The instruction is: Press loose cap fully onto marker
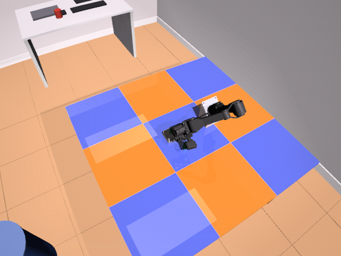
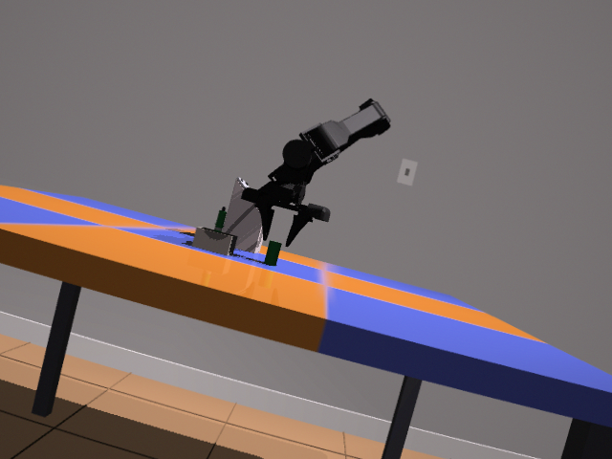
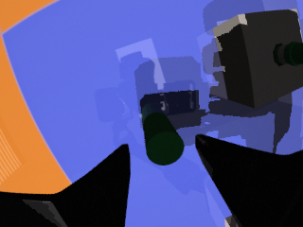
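Observation:
The dark green cap (image 2: 273, 253) (image 3: 164, 148) stands upright on the table. My gripper (image 2: 277, 242) (image 3: 163, 145) is part open and points down. Its fingertips are just above the cap, one to each side of it in the wrist view, with nothing gripped. The green marker (image 2: 221, 218) (image 3: 294, 54) stands upright in the grey holder block (image 2: 212, 241) (image 3: 267, 82), its tip bare and pointing up. In the top view the arm covers the cap and most of the marker.
The holder block stands to the left of the cap in the exterior view and to its upper right in the wrist view. A white plate (image 1: 209, 102) (image 2: 242, 217) stands behind, near the arm's base. The tabletop (image 1: 225, 170) has blue and orange squares.

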`<state>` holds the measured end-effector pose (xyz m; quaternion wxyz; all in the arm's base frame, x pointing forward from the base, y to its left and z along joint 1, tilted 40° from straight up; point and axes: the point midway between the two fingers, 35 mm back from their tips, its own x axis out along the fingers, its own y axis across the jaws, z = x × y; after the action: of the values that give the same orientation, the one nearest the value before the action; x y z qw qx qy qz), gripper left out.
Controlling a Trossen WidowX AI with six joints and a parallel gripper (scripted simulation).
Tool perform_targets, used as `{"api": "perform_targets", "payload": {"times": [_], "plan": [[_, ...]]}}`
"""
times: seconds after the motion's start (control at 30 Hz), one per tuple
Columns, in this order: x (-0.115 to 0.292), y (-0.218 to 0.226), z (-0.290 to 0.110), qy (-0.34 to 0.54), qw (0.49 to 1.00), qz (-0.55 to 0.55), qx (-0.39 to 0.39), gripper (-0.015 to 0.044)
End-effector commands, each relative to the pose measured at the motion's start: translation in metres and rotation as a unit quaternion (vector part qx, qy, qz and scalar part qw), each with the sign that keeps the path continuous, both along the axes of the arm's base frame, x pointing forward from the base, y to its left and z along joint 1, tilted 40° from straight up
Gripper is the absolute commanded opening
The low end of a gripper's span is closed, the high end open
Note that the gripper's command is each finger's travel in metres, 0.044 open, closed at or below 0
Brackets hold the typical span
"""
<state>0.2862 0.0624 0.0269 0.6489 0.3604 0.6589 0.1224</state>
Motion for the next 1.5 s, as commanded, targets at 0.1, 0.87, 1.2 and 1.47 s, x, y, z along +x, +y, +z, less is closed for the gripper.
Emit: {"api": "perform_targets", "payload": {"times": [0.1,0.87,1.2,1.47], "plan": [[0.0,0.009,-0.011,0.005,1.0,-0.001,0.002,0.0237],[0.001,0.021,-0.026,0.005,1.0,-0.001,0.004,0.0105],[0.001,0.015,-0.019,0.005,1.0,-0.001,0.003,0.0],[0.0,0.001,-0.004,0.005,1.0,-0.001,0.002,0.0]]}}
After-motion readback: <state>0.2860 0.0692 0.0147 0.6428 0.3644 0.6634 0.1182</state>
